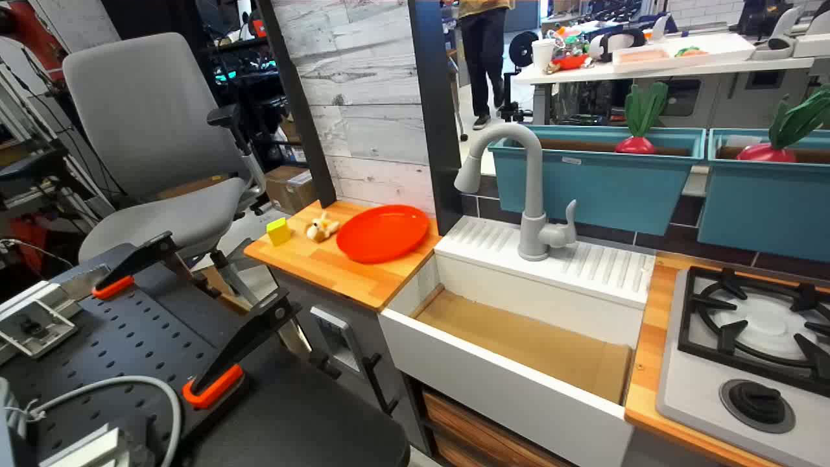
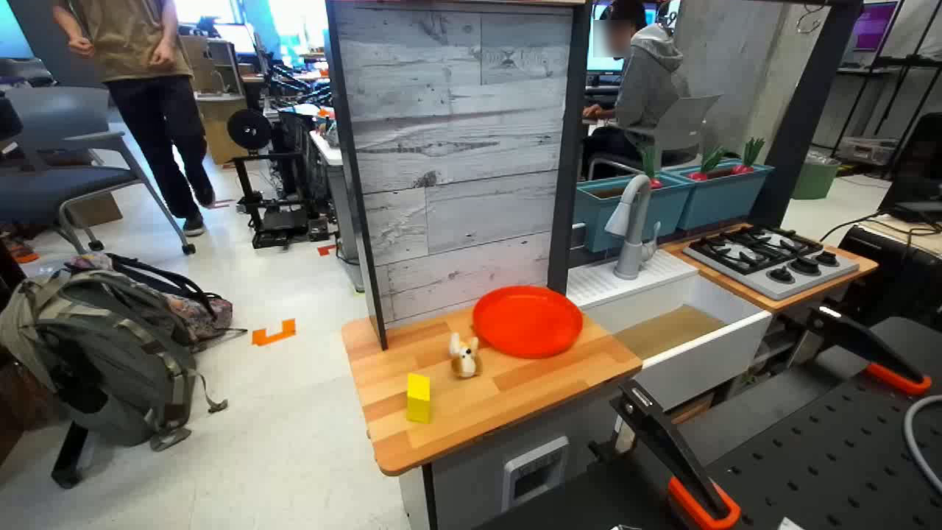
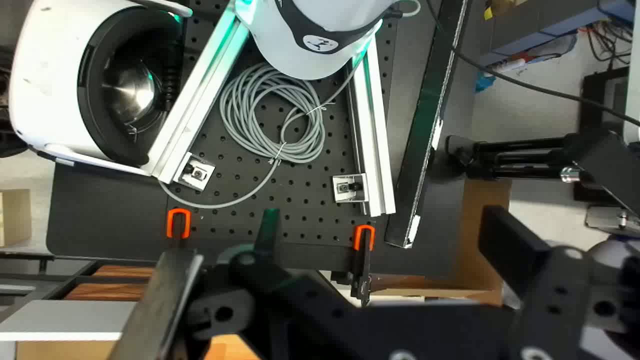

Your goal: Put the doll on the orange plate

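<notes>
The doll (image 1: 322,228) is a small beige-tan soft figure on the wooden counter left of the sink. It also shows in an exterior view (image 2: 465,358). The orange plate (image 1: 382,235) lies flat on the same counter, beside the doll and against the wall panel; it also shows in an exterior view (image 2: 528,322). My gripper (image 3: 382,215) shows only in the wrist view, with its fingers wide apart and nothing between them. It looks over the black pegboard table, away from the doll and plate. Neither doll nor plate shows in the wrist view.
A yellow block (image 2: 418,398) stands near the doll. The white sink (image 1: 506,383) with a grey faucet (image 1: 533,194) is beside the plate. A stove (image 1: 758,331) stands beyond. Clamps (image 1: 240,347) stick up from the pegboard table's edge. A wall panel (image 2: 456,162) rises behind the counter.
</notes>
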### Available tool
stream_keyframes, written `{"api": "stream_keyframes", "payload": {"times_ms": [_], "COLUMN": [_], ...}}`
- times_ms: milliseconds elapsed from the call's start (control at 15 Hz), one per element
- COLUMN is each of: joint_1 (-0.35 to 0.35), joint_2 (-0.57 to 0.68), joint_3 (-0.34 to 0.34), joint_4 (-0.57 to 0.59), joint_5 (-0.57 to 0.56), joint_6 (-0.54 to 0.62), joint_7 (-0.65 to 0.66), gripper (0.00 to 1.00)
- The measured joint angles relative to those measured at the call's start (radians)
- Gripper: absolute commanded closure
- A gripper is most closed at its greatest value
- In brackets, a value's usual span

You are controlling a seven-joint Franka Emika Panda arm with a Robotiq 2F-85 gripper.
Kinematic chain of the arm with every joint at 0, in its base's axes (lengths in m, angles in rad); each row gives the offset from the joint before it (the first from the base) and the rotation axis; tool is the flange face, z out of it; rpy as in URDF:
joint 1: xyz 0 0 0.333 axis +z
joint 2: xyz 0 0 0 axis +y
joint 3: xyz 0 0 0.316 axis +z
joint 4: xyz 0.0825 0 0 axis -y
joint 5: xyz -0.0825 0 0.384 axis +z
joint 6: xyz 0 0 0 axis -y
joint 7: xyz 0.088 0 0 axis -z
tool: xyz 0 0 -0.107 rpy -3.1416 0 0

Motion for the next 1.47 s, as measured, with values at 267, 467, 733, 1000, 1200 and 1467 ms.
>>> {"api": "stream_keyframes", "payload": {"times_ms": [267,467,733,1000,1200,1467], "joint_1": [0.000,0.000,0.011,0.037,0.062,0.088], "joint_2": [0.000,0.007,0.114,0.328,0.514,0.748], "joint_3": [0.000,0.002,0.025,0.080,0.128,0.184], "joint_4": [0.000,0.000,0.000,0.002,0.012,0.076], "joint_5": [0.000,0.005,0.040,0.099,0.155,0.186], "joint_6": [0.001,0.009,0.132,0.350,0.559,0.748], "joint_7": [0.000,0.000,0.020,0.068,0.111,0.162], "gripper": [0.00,0.00,0.00,0.00,0.00,0.00]}}
